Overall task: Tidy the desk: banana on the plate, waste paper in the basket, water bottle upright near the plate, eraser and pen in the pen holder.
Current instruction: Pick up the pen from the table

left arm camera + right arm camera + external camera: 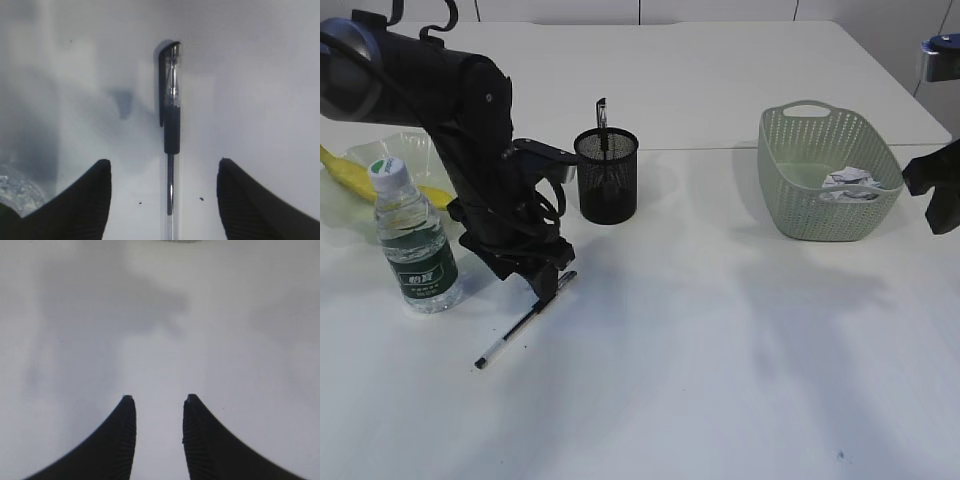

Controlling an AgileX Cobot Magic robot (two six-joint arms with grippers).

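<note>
A clear pen with a black cap (525, 322) lies flat on the white desk (720, 340). My left gripper (552, 285) is lowered over its capped end. In the left wrist view the pen (171, 130) runs lengthwise between the open fingers of the left gripper (163, 160), touching neither. The pen holder (607, 175) stands behind with a pen (602, 115) upright in it. The water bottle (415, 240) stands upright by the plate (415, 150), which holds the banana (350, 172). Waste paper (848, 184) lies in the basket (800, 190). The right gripper (159, 397) hangs open and empty over bare desk. The eraser is out of view.
The left arm (470, 120) leans between the bottle and the pen holder, close to both. The right gripper (935, 190) sits at the right edge beside the basket. The desk's far edge runs behind the basket and holder.
</note>
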